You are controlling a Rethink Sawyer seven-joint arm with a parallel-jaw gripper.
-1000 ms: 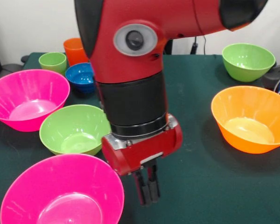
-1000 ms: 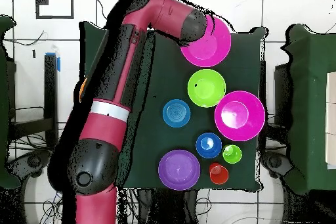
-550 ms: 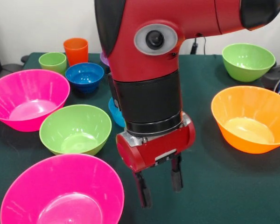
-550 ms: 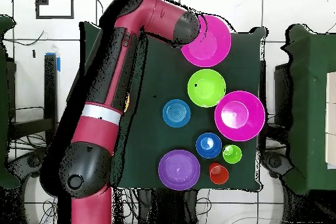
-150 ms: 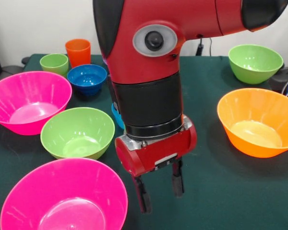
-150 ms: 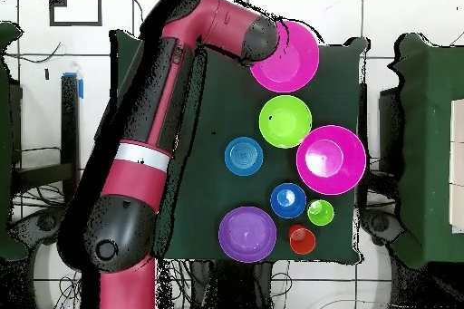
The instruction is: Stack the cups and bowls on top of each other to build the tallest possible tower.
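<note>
Now the fingers (image 5: 177,179) stand apart, earlier pressed together.

Table: a dark green cloth (image 5: 230,191) is covering the whole top, and soft shadows are lying on it.
Wall: a plain pale wall (image 5: 33,24) is standing behind the table in the front view.
Cable: a black cable (image 5: 210,45) is hanging down the wall to the table's far edge.
Floor: white tiles with dark joints (image 6: 36,97) are showing around the table in the overhead view.
Floor mark: a dark square outline (image 6: 74,4) is lying on the tiles near the top left corner.
Furniture: a dark bulky piece (image 6: 421,142) is standing right of the table in the overhead view; what it is, I cannot tell.
Light: even and soft, and it is giving no hard shadows.
</note>
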